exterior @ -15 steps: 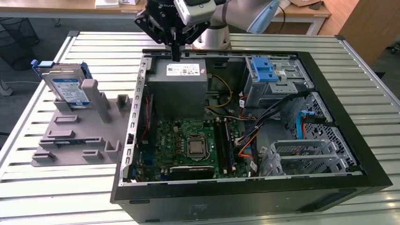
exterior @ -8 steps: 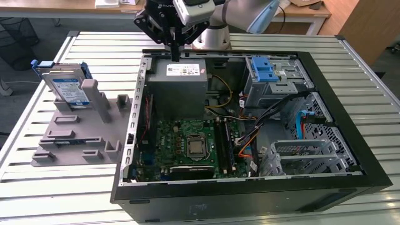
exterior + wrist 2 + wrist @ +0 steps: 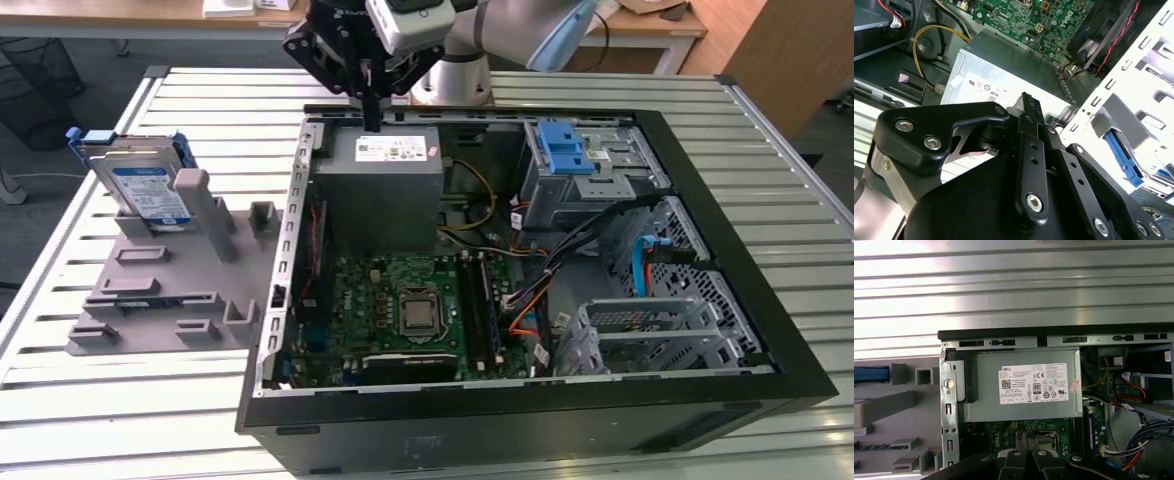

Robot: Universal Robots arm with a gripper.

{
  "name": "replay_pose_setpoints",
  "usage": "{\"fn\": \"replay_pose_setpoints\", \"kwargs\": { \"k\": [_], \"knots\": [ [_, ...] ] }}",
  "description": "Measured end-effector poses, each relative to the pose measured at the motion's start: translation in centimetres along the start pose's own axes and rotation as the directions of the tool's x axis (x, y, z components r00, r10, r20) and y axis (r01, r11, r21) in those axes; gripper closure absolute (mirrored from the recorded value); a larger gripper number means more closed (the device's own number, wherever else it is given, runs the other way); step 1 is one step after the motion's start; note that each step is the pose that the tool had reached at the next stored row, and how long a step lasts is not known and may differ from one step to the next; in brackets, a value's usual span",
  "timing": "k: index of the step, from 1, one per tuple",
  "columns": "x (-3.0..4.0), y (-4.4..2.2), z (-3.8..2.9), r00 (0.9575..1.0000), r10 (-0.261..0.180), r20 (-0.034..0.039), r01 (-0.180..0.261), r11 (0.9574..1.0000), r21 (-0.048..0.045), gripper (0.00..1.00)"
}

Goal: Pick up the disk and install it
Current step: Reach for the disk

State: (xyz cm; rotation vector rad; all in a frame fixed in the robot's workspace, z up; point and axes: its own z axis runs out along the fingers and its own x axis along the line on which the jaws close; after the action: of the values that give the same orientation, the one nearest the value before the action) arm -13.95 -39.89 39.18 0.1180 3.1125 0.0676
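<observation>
- Closest to the lens in both wrist views are the black links of the gripper [image 3: 1026, 100]; its fingers are pressed together and hold nothing.
- Seen from the exterior view, the gripper [image 3: 372, 122] points straight down over the far edge of an open computer case [image 3: 534, 405], just above the power supply [image 3: 380, 185].
- Grey and box-shaped, the power supply carries a white sticker and sits in the case's far corner, toward the exterior view's left.
- Nearer the exterior camera than the power supply, a green motherboard [image 3: 400, 310] lies flat in the case.
- At the case's far side, toward the exterior view's right, a blue latch [image 3: 563, 150] sits on a silver metal cage.
- Outside the case, at the exterior view's left, the disk [image 3: 144, 188] stands upright in a grey holder [image 3: 160, 295], well apart from the gripper.
- Silver with a blue-and-white label, the disk has a blue frame along its top.
- Both holder and case rest on a slatted metal table [image 3: 200, 100].
</observation>
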Motion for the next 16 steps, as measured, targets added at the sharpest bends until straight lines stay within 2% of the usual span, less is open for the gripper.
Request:
{"fn": "replay_pose_setpoints", "kwargs": {
  "k": [16],
  "knots": [
    [0.41,-0.03,0.05,1.0000,0.000,0.0000,0.000,1.0000,0.0000,0.89]
  ]
}}
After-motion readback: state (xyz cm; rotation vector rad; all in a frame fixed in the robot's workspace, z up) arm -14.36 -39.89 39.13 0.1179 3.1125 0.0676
